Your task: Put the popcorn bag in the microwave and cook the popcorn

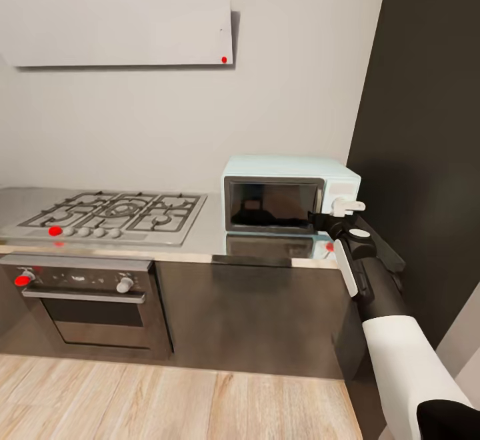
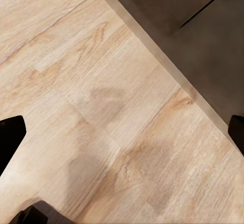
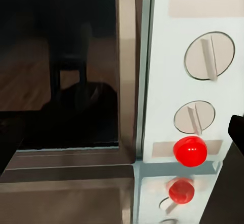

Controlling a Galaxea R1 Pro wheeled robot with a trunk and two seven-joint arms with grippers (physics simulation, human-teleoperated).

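Observation:
The pale mint-blue microwave [image 1: 287, 193] stands on the grey countertop [image 1: 207, 235] with its dark glass door [image 1: 270, 205] shut. My right gripper [image 1: 348, 207] hovers just in front of the white control panel [image 3: 193, 81], open, with one dark fingertip [image 3: 237, 130] at the picture's edge. Close up, the panel shows two knobs [image 3: 209, 56] and a red dot [image 3: 189, 151] beneath them. The popcorn bag and popcorn cannot be made out; the dark glass hides the inside. My left gripper [image 2: 122, 137] hangs open over the wood floor, empty, fingers [image 2: 10, 137] wide apart.
A gas hob [image 1: 113, 212] lies on the worktop left of the microwave, with a black oven [image 1: 87, 307] below it and a grey hood [image 1: 120, 23] above. A tall dark cabinet [image 1: 427, 127] stands close on the right. Light plank floor [image 1: 133, 400] lies in front.

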